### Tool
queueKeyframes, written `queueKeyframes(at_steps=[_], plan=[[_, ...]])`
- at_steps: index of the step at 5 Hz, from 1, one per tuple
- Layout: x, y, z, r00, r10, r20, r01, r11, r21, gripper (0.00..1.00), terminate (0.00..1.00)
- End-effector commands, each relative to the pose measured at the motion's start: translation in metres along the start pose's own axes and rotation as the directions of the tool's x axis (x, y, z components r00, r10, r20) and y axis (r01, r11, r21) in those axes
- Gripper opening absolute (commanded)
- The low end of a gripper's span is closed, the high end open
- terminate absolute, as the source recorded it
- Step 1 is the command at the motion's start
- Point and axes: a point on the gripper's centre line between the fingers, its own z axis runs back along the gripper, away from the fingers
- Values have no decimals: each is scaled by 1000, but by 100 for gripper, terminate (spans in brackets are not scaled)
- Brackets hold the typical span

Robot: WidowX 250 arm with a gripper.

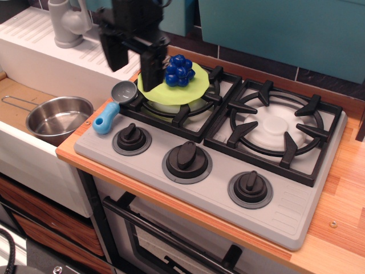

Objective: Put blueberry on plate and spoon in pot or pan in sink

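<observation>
The blueberry (pixel 178 71), a cluster of dark-blue berries, lies on the lime-green plate (pixel 192 87) on the stove's left burner. The spoon (pixel 114 105), with a grey bowl and a light-blue handle, lies on the stove's left edge. My gripper (pixel 130 64) is open and empty, a little above and behind the spoon's bowl, left of the plate. The steel pot (pixel 57 118) stands in the sink (pixel 14 142) at the left, its wire handle pointing left.
A grey-white tap (pixel 67 21) and ribbed drainboard (pixel 74 51) are behind the sink. The stove has three knobs (pixel 187 155) along its front and a bare right burner (pixel 276 128). A wooden counter (pixel 342 188) runs to the right.
</observation>
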Motion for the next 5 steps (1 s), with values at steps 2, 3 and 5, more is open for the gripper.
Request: queueKeyframes(at_steps=[2,3,5], plan=[[-2,26,-8,991,-8,132,-1,998,65,100,0],[-5,31,-7,995,20,100,-26,998,61,100,0],[-20,29,-18,992,98,80,-103,993,65,100,0]])
